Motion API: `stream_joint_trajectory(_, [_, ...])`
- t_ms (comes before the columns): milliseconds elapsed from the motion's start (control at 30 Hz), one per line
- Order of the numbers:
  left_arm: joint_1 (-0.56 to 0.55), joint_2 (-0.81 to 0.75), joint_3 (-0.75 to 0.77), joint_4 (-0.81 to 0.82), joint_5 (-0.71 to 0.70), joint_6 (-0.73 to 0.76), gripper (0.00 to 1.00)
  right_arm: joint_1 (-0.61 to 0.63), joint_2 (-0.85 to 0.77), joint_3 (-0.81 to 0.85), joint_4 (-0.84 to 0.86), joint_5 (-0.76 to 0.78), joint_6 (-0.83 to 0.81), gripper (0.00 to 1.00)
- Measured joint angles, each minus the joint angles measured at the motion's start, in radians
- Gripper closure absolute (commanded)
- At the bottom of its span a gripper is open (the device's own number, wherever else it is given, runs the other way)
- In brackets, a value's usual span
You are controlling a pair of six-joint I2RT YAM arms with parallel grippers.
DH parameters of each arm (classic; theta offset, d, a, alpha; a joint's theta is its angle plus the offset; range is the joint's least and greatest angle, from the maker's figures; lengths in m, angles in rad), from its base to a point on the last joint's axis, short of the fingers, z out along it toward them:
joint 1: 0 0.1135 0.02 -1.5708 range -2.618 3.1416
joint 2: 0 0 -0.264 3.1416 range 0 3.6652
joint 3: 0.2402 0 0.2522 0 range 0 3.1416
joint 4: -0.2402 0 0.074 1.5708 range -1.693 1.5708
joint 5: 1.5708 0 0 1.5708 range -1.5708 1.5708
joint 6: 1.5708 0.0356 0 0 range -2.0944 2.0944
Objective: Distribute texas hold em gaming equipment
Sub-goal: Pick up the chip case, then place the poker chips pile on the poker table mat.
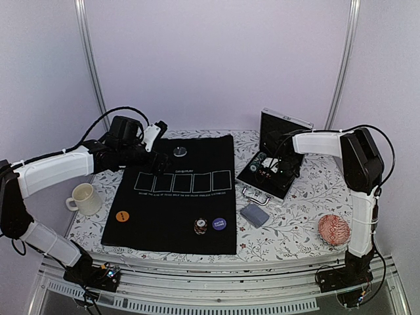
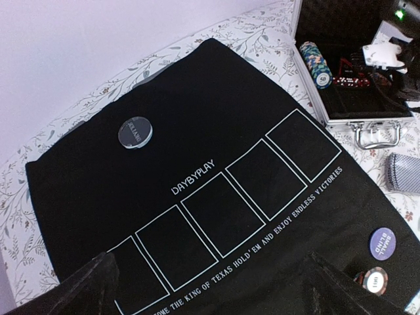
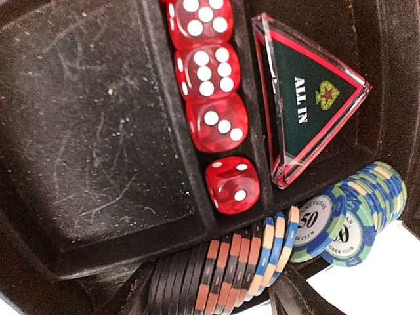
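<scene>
A black mat [image 1: 177,197] printed with five card outlines holds a silver button [image 1: 179,151], an orange button [image 1: 122,216], a purple button [image 1: 218,224] and a small chip stack [image 1: 201,226]. A blue-grey deck of cards [image 1: 254,215] lies right of the mat. My left gripper [image 1: 157,161] hovers open and empty over the mat's far left; the left wrist view [image 2: 216,298] shows the silver button [image 2: 136,131] ahead of it. My right gripper [image 1: 279,167] is down in the open case [image 1: 289,190]. In the right wrist view [image 3: 210,298] it is closed around a row of black, orange and blue poker chips [image 3: 243,269].
A cream mug [image 1: 84,198] stands left of the mat. A red patterned disc [image 1: 334,230] lies at the near right. The case also holds red dice [image 3: 216,121], a triangular "ALL IN" marker [image 3: 305,98] and green 50 chips [image 3: 328,223]. Its lid [image 1: 283,128] stands upright.
</scene>
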Motion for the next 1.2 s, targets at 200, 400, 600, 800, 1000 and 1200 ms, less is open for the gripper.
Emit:
stream_joint_trajectory(200, [0.0,0.0,0.0,0.0,0.0,0.0,0.02,-0.003,0.01,-0.007,0.008,0.029,0.009,0.58])
stream_joint_trajectory(400, [0.0,0.001,0.0,0.0,0.0,0.001,0.02,-0.009,0.011,-0.005,0.018,0.05,0.025,0.75])
stream_joint_trajectory(600, [0.0,0.001,0.0,0.0,0.0,0.003,0.02,-0.014,0.006,-0.005,0.017,0.045,0.036,0.89])
stream_joint_trajectory(800, [0.0,0.001,0.0,0.0,0.0,0.004,0.02,-0.041,-0.023,-0.004,0.006,-0.009,0.076,0.97])
stream_joint_trajectory(1000, [0.0,0.0,0.0,0.0,0.006,0.005,0.02,-0.083,-0.083,0.038,-0.031,-0.059,0.123,0.98])
stream_joint_trajectory(1200, [0.0,-0.007,-0.002,0.003,0.026,0.013,0.02,-0.138,-0.117,0.087,-0.052,-0.101,0.18,0.98])
